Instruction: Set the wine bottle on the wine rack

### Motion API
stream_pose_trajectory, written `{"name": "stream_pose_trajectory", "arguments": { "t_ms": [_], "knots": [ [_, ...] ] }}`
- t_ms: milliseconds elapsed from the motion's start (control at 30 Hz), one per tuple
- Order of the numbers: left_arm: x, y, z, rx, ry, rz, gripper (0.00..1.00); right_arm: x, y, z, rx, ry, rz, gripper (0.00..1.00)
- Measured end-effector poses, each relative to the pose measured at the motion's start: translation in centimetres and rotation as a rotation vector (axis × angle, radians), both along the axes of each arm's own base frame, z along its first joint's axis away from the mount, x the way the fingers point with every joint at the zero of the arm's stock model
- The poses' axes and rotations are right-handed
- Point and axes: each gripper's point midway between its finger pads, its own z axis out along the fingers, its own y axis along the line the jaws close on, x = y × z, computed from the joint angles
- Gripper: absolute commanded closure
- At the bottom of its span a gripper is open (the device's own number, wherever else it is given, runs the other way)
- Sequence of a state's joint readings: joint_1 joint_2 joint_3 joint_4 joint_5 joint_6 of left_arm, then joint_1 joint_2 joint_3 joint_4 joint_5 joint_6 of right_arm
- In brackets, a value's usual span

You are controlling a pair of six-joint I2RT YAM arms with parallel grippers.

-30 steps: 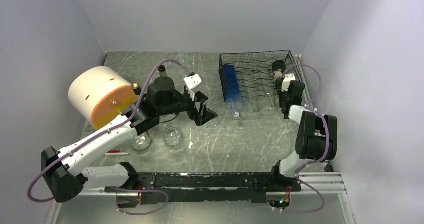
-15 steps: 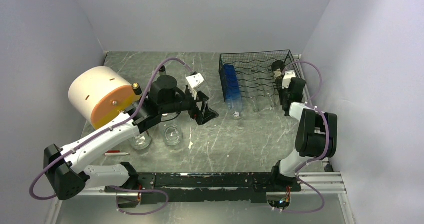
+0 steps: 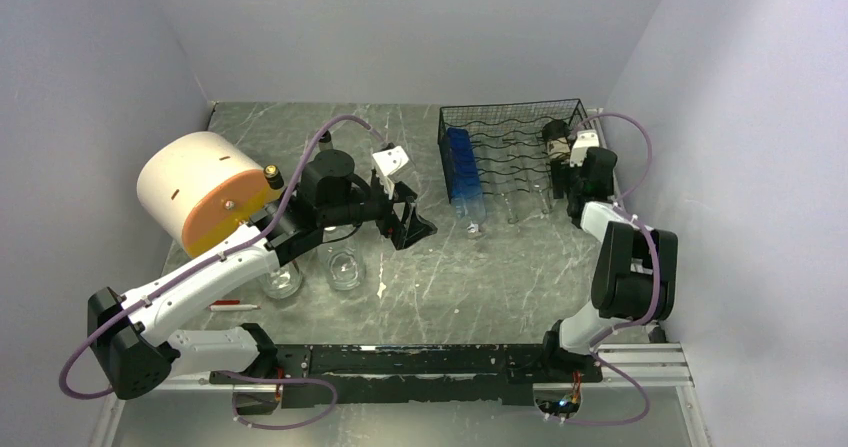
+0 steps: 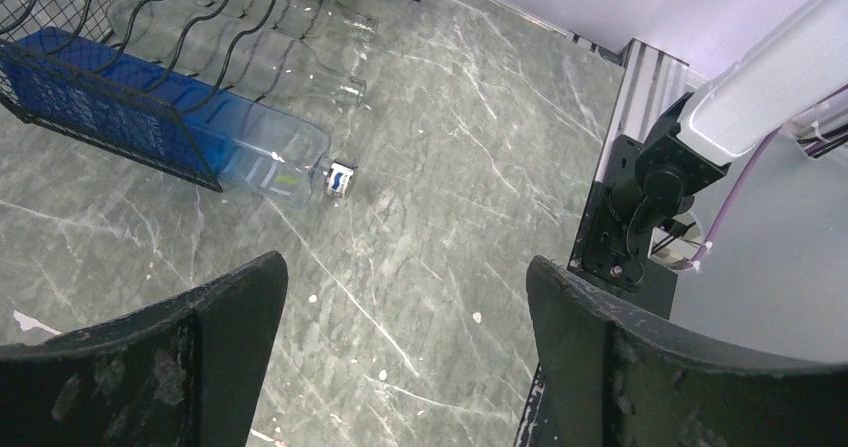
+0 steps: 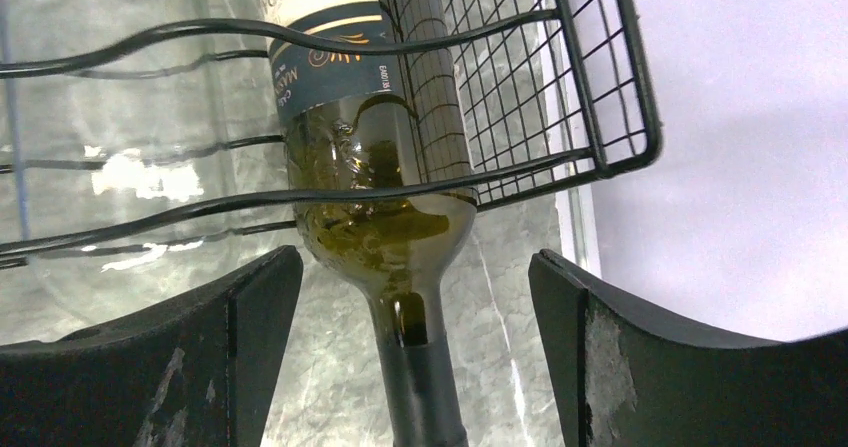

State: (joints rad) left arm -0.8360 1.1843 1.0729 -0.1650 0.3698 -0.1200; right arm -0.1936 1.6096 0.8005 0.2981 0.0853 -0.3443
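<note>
The wine bottle is seen lying in the wine rack, rightmost slot, neck poking out near; its base is cut off. The right gripper is spread wide, the neck apparently untouched between its fingers. The left gripper is held open, empty, over the table.

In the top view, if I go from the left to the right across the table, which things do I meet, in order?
In order: cream drum → glasses → left gripper → blue bottle → wine bottle.
</note>
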Motion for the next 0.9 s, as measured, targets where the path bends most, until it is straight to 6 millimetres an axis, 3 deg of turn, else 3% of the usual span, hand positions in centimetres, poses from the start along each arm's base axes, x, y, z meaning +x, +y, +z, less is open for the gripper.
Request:
{"name": "stream_pose_trajectory", "arguments": {
  "t_ms": [167,467,600,700,800,900],
  "knots": [
    [0.2,0.1,0.0,0.005,-0.01,0.004,0.07,-0.8,0.8,3.0,0.011,-0.021,0.035,0.13],
    [1.1,0.6,0.2,0.011,-0.03,0.068,0.05,-1.8,2.0,12.6,0.092,-0.076,0.028,0.3],
    [2.1,1.8,1.4,-0.002,-0.066,0.154,0.05,-3.6,5.0,16.5,0.23,-0.175,0.082,0.35],
    [3.0,3.0,2.8,-0.01,-0.103,0.239,0.04,-4.7,7.9,19.5,0.332,-0.259,0.167,0.57],
    [4.2,4.4,5.3,-0.027,-0.165,0.333,0.03,-5.8,10.8,21.8,0.448,-0.318,0.238,0.58],
    [5.0,6.4,7.9,-0.05,-0.244,0.431,0.03,-6.9,13.7,22.8,0.569,-0.352,0.32,0.55]
  ]
}}
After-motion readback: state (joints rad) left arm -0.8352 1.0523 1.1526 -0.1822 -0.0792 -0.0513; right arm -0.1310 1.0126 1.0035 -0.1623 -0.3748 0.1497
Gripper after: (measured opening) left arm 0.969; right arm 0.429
